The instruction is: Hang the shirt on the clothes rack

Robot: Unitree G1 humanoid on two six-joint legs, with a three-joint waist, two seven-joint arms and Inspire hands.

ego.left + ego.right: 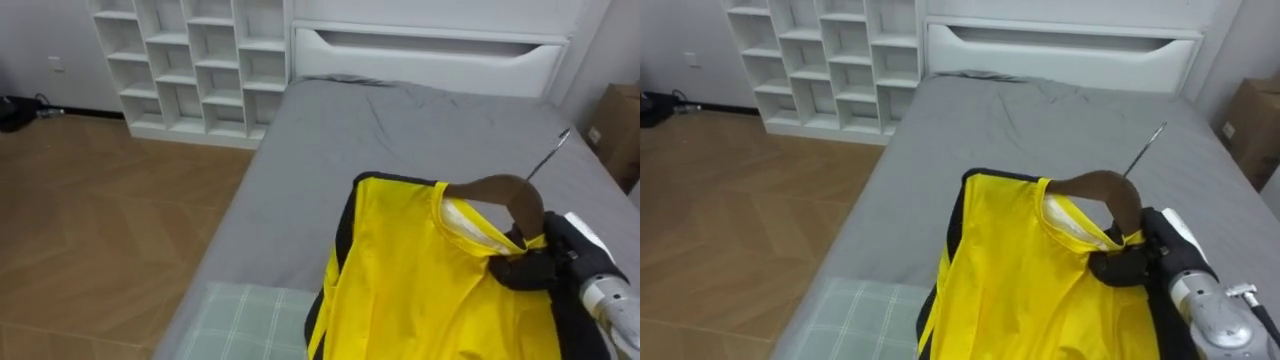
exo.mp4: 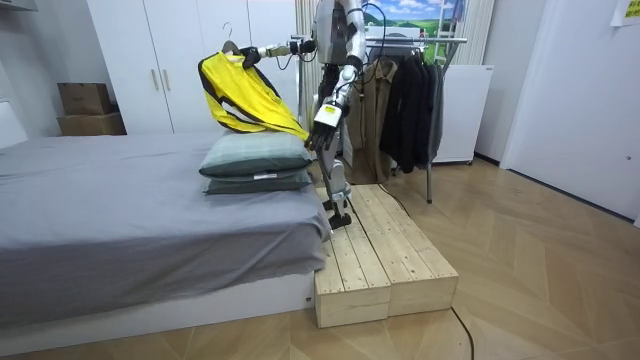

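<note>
Yellow, black-trimmed smooth fabric, one shirt, drapes over a single curved wooden hanger with a thin metal hook, held above the grey bed and two stacked pillows by the right hand — dark fingers curled tight round the hanger's shoulder.

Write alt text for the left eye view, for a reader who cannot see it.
The robot's right hand, at the lower right, grips a wooden hanger carrying a yellow shirt with black trim, held over a grey bed. Beyond the bed are a white headboard and white cubby shelves, with a wooden floor on the left.
</note>
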